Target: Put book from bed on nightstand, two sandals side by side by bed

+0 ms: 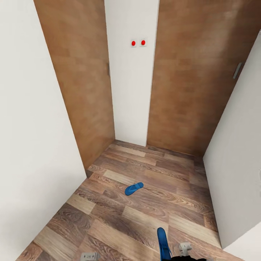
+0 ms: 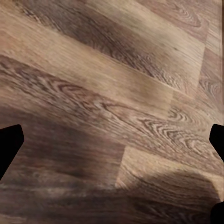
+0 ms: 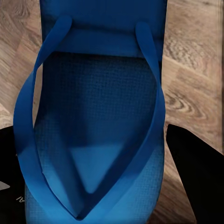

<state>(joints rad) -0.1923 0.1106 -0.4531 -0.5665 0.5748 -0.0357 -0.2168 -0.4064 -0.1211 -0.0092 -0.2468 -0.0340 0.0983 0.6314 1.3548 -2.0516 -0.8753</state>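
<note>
One bright blue sandal (image 1: 134, 188) lies flat on the wood-plank floor (image 1: 152, 214), in the middle of a narrow corner between white walls. The second sandal (image 1: 163, 242) (image 3: 93, 121) sits between the black fingers (image 3: 198, 182) of my right gripper (image 3: 102, 186), straps facing the camera, held over the floor at the head view's lower edge. My left gripper (image 2: 112, 149) hangs open over bare planks, its fingertips (image 2: 9, 144) far apart; it also peeks in at the head view's lower edge (image 1: 90, 256). Book, bed and nightstand are out of view.
Two tall wooden doors (image 1: 83, 83) (image 1: 195, 79) flank a white wall strip (image 1: 130, 90) with two red buttons (image 1: 138, 43). White walls (image 1: 32, 145) (image 1: 239, 174) close in on both sides, leaving a narrow floor strip.
</note>
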